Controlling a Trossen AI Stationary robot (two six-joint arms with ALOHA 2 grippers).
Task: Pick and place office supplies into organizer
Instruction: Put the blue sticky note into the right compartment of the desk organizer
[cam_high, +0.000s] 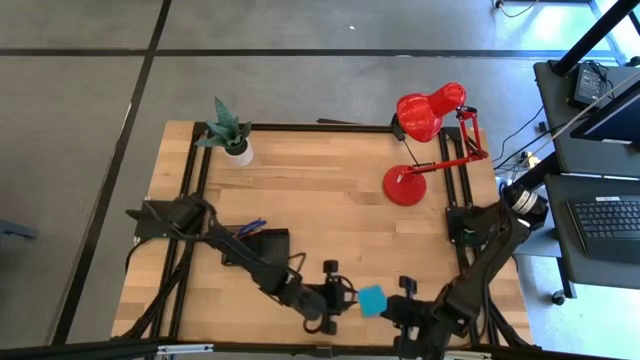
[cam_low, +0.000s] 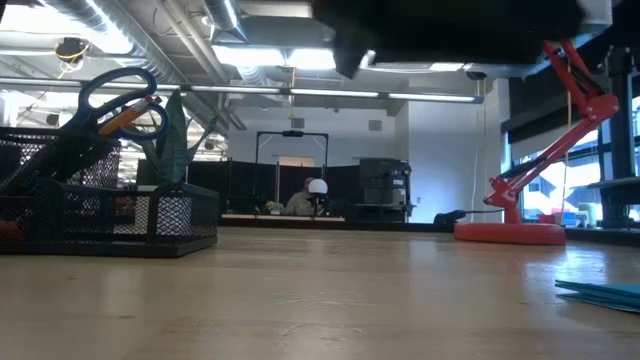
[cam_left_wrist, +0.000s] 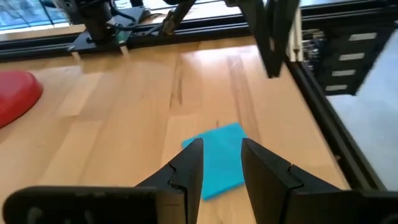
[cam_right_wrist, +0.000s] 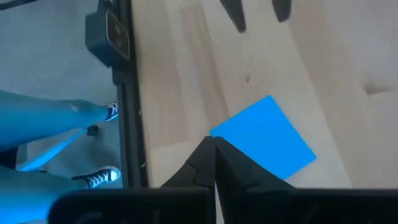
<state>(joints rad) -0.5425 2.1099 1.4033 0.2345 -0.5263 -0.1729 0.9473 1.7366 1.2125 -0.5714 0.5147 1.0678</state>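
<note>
The blue sticky-note pad (cam_high: 372, 300) lies flat on the table near its front edge, also seen in the low view (cam_low: 600, 292). My left gripper (cam_left_wrist: 221, 152) is open just left of the pad and above the table, and the pad (cam_left_wrist: 217, 162) shows between and beyond its fingers. My right gripper (cam_right_wrist: 214, 143) is shut and hovers close to the pad's right side (cam_right_wrist: 267, 137). The black mesh organizer (cam_high: 262, 243) stands at the left and holds blue-handled scissors (cam_low: 120, 100) and an orange pencil.
A red desk lamp (cam_high: 425, 140) stands at the far right and a potted plant (cam_high: 228, 130) at the far left. The middle of the wooden table is bare. A person's legs and shoes (cam_right_wrist: 93, 180) stand beyond the table's near edge.
</note>
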